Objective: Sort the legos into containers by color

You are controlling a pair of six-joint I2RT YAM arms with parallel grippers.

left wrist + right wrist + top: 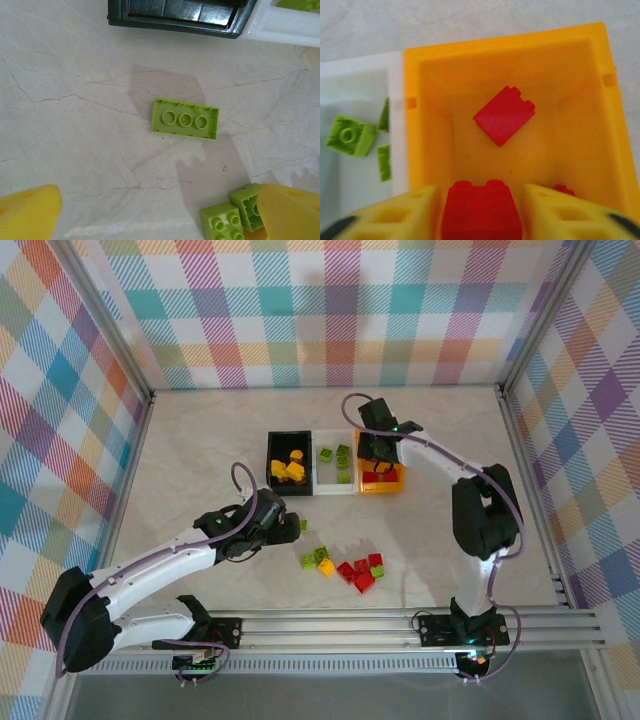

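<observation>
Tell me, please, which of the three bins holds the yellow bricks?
The black bin, leftmost in the row, holds the yellow bricks. The white bin in the middle has green bricks, and the orange bin on the right has red bricks.

Glossy plastic legos [185,120] — matt, marble-veined table [75,150].

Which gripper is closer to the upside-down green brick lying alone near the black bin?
Left. The left gripper hovers right by that green brick, fingers open. The right gripper is off over the orange bin, a red brick between its fingers.
</observation>
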